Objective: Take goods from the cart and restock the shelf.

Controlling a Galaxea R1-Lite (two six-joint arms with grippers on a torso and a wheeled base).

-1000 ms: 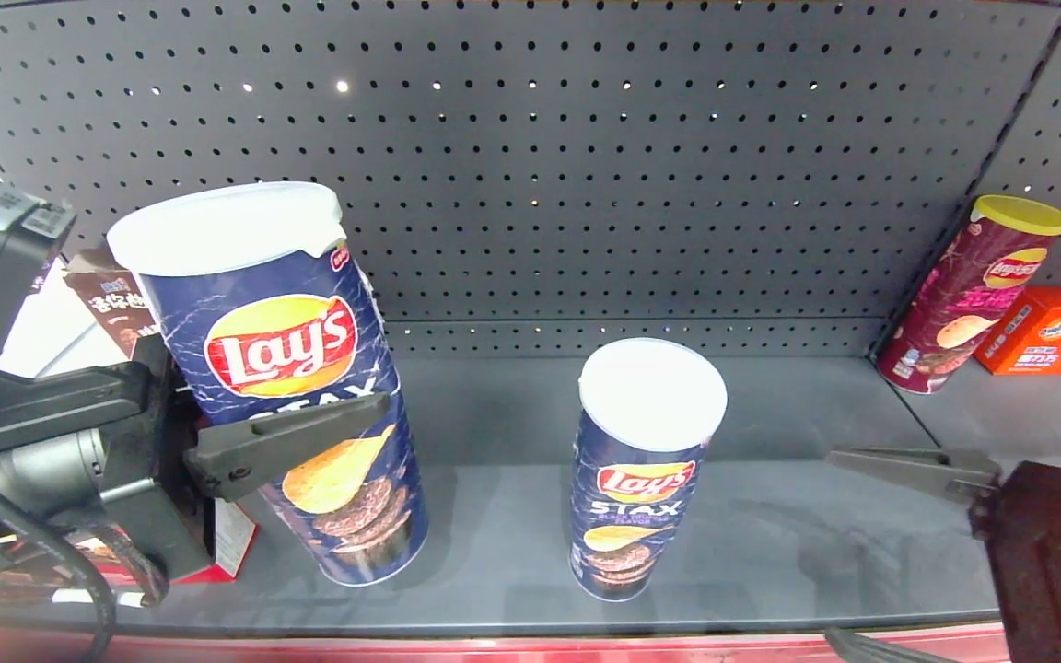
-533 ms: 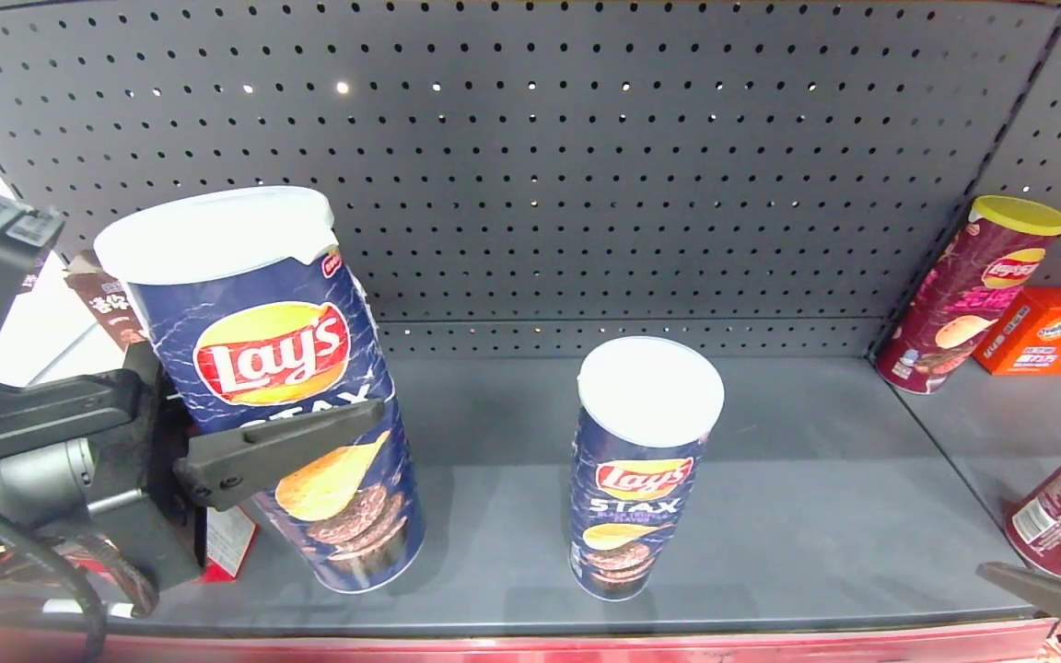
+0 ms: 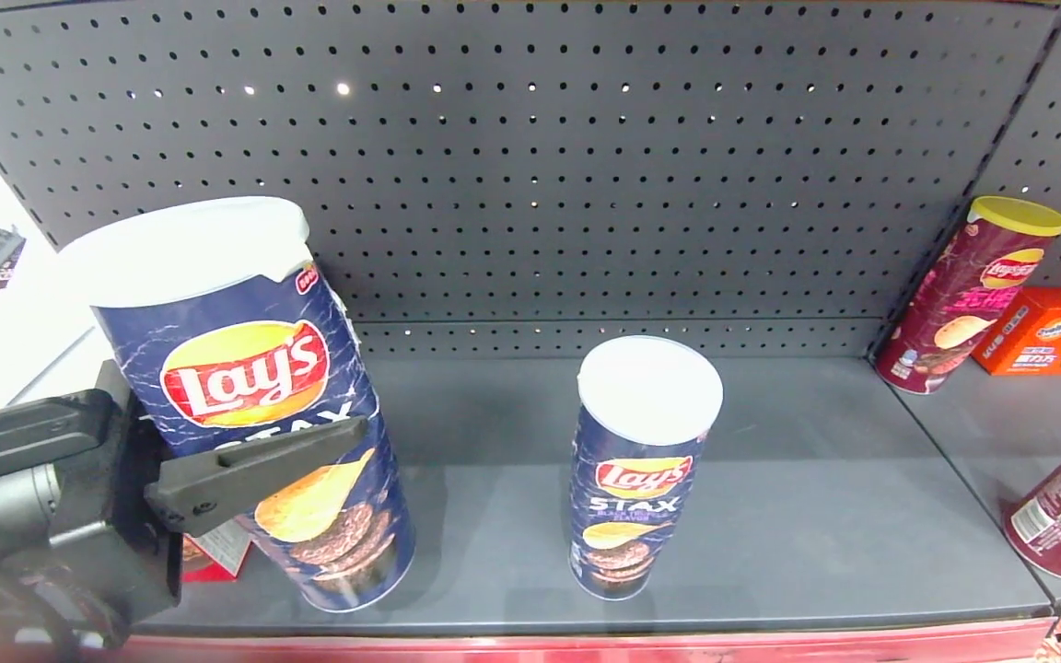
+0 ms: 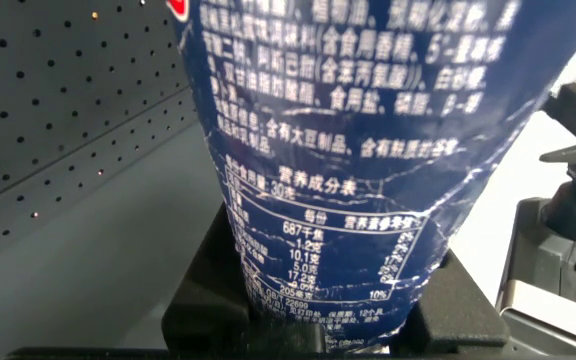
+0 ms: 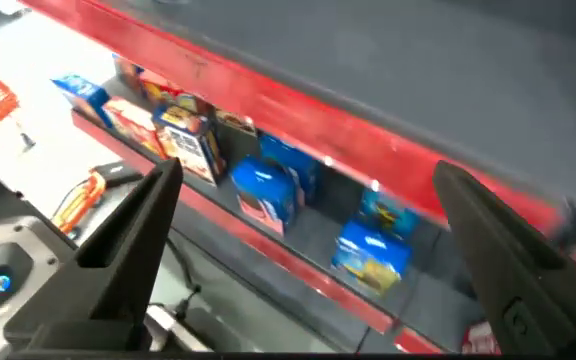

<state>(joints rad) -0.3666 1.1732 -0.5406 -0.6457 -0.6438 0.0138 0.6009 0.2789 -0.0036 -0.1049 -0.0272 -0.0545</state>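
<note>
Because the chip can (image 3: 245, 368) has to land upright in line with the standing can (image 3: 641, 460), my left gripper (image 3: 309, 419) grips it round the middle, slightly tilted, left of that can, while my right gripper (image 5: 308, 175), lower than that can, hangs wide open, empty.

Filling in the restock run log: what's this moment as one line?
left gripper: shut on held chip can, left end of shelf | right gripper: open, holding nothing | second chip can: upright, mid-shelf, untouched
</note>
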